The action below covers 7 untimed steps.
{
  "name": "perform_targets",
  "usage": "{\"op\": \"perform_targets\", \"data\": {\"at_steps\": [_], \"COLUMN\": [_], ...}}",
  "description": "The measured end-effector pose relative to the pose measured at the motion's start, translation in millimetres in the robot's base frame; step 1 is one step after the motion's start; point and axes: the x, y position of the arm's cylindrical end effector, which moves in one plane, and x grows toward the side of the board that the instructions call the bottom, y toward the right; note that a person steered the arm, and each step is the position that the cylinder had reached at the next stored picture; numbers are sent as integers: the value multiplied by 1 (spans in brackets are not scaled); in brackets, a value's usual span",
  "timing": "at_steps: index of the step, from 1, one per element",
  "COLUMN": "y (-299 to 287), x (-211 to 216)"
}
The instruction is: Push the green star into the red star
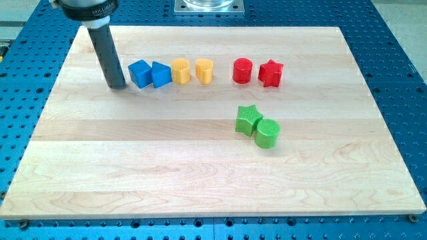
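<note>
The green star [248, 120] lies right of the board's middle, touching a green cylinder [267, 133] at its lower right. The red star [271, 73] sits above it in the row near the view's top, with a red cylinder [243, 71] just to its left. My tip [117, 85] rests on the board at the view's left, just left of the blue blocks, far from both stars.
A row near the top holds a blue cube [139, 73], a blue block [161, 74], a yellow block [181, 71] and a yellow cylinder-like block [204, 70]. The wooden board [200, 180] lies on a blue perforated table [400, 80].
</note>
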Motion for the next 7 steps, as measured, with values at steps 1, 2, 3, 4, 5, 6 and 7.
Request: {"op": "perform_targets", "data": {"at_steps": [1, 2, 3, 4, 5, 6, 7], "y": [9, 14, 69, 123, 198, 231, 237], "x": [1, 31, 93, 123, 117, 116, 116]}}
